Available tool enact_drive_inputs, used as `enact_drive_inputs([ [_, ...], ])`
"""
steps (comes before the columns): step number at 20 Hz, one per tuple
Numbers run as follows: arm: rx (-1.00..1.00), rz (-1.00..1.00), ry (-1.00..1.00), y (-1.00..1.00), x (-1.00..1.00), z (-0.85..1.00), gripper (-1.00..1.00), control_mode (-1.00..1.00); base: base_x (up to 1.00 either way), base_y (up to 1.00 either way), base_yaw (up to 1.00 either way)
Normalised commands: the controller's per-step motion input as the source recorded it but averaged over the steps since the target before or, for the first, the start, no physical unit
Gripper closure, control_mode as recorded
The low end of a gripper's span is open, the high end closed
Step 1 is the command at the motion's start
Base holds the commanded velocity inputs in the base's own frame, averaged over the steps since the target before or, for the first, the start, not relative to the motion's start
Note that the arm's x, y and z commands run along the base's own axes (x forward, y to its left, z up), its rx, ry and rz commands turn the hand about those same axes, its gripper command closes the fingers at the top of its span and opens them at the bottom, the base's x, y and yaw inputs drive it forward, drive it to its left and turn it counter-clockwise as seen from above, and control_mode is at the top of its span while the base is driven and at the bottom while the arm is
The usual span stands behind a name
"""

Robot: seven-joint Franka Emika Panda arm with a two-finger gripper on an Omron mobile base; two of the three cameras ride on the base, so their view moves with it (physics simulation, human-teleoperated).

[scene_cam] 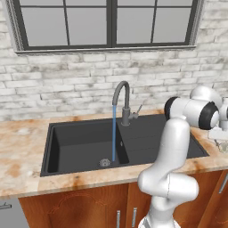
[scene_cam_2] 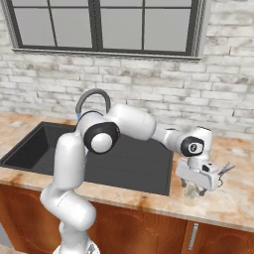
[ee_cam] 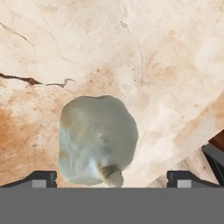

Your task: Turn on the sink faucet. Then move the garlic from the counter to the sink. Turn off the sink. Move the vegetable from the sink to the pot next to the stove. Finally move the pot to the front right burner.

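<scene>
Tap running — thin blue stream falling from the spout straight down beside the drain of the black sink. Lever angled up toward 2 o'clock from the tap's base in the left base view.

Arm swung far to the right, past the drainboard, hand lowered over the counter. Gripper just above the garlic, at about 4 o'clock from the sink in the right base view. Garlic resting on the mottled stone, near the front edge, well apart from the basin.

Seen along the hand: garlic pale grey-green, lumpy, filling the lower centre, stubby stem end at 6 o'clock. Finger tips spread wide at 7 and 5 o'clock, one on each side of the bulb — jaws fully apart, nothing gripped, no contact with the garlic visible. Dark crack line in the stone at 10 o'clock; a strip of counter edge and cabinet at 4 o'clock.
</scene>
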Motion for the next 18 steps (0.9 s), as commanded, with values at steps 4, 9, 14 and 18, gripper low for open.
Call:
enact_drive_inputs([
  [4,0.01,0.0,0.0,0.03,0.04,-0.07,-1.0,-1.0,0.0,0.0,0.0],
  [9,0.02,0.03,-0.02,0.04,0.12,-0.11,-1.0,-1.0,0.0,0.0,0.0],
  [14,0.01,0.04,-0.03,0.0,0.0,-0.09,-1.0,-1.0,0.0,0.0,0.0],
  [18,0.01,0.01,-0.03,-0.01,-0.23,-0.06,-1.0,-1.0,0.0,0.0,0.0],
])
